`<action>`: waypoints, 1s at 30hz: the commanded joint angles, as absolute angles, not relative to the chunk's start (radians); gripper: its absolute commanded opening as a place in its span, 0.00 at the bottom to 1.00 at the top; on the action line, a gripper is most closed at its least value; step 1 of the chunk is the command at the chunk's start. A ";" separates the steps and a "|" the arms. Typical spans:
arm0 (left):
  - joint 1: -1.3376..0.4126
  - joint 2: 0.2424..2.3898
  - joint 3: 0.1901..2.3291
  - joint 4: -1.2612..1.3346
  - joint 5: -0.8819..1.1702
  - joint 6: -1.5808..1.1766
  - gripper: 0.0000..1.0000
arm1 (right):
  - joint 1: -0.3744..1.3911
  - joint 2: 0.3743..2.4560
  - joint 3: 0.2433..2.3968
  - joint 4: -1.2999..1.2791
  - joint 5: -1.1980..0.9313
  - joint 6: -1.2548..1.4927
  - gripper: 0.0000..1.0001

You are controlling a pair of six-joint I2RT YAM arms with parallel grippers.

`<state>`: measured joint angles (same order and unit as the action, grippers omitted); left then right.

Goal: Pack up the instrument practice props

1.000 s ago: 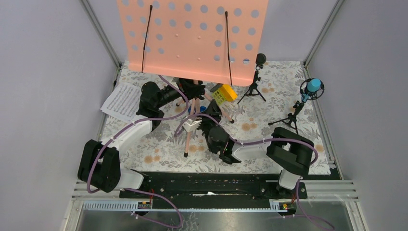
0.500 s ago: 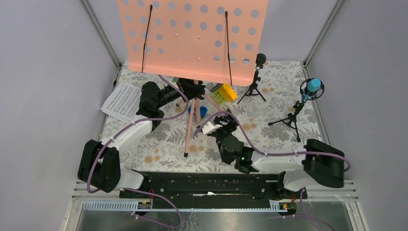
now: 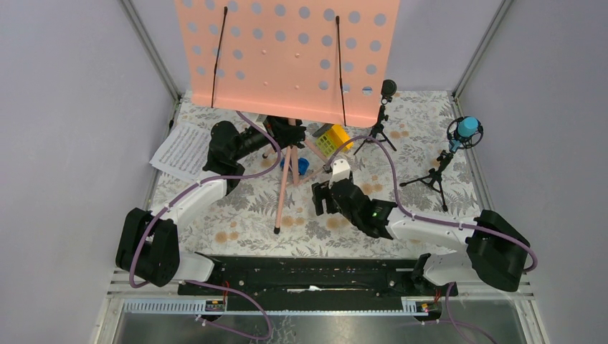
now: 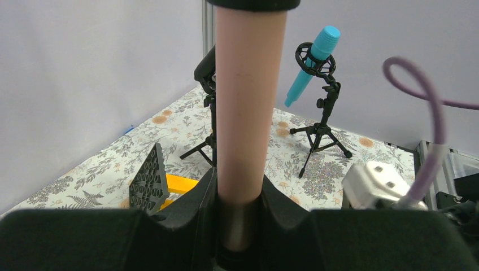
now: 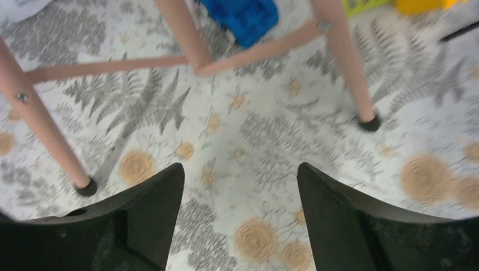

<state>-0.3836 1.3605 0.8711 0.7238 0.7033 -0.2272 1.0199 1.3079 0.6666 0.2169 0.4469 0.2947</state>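
Observation:
The pink perforated music stand (image 3: 287, 57) stands at the back, its tripod legs (image 3: 282, 193) spread on the floral mat. My left gripper (image 3: 285, 135) is shut on the stand's pink pole (image 4: 245, 113), which fills the gap between the pads. My right gripper (image 3: 322, 200) hovers open just right of the front leg, with nothing between its fingers; in its wrist view the gripper (image 5: 240, 175) faces the mat and the pink legs (image 5: 344, 62). White sheet music (image 3: 179, 150) lies at the left. The black mic (image 3: 388, 88) and blue mic (image 3: 467, 129) stand on small tripods at the right.
A small blue toy car (image 3: 302, 166) sits under the stand between its legs, also seen as the blue car (image 5: 245, 17). A yellow-green block (image 3: 333, 138) lies behind my right gripper. Grey walls close in the mat on three sides.
My right gripper has drawn back and down from the stand's front leg and opened wide. The left gripper and the stand have not moved.

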 commanded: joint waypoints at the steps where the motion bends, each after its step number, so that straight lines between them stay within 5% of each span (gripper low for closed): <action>1: -0.363 1.379 0.876 0.545 0.644 -0.275 0.00 | 1.001 1.321 0.712 0.100 0.194 0.499 0.82; 6: -0.363 1.367 0.868 0.554 0.648 -0.270 0.00 | 1.002 1.329 0.763 0.013 0.136 0.486 0.91; 8: -0.363 1.352 0.854 0.578 0.648 -0.272 0.07 | 1.002 1.298 0.754 0.008 0.167 0.471 0.92; 11: -0.363 1.325 0.850 0.596 0.659 -0.267 0.24 | 1.002 1.225 0.717 0.008 0.240 0.438 0.95; 15: -0.359 1.277 0.826 0.662 0.669 -0.264 0.65 | 1.001 1.114 0.660 -0.018 0.290 0.390 0.97; 20: -0.351 1.239 0.806 0.695 0.675 -0.253 0.98 | 1.001 1.077 0.640 -0.085 0.285 0.383 0.97; 30: -0.349 1.145 0.825 0.555 0.564 -0.262 0.99 | 1.002 1.007 0.618 -0.094 0.368 0.368 0.96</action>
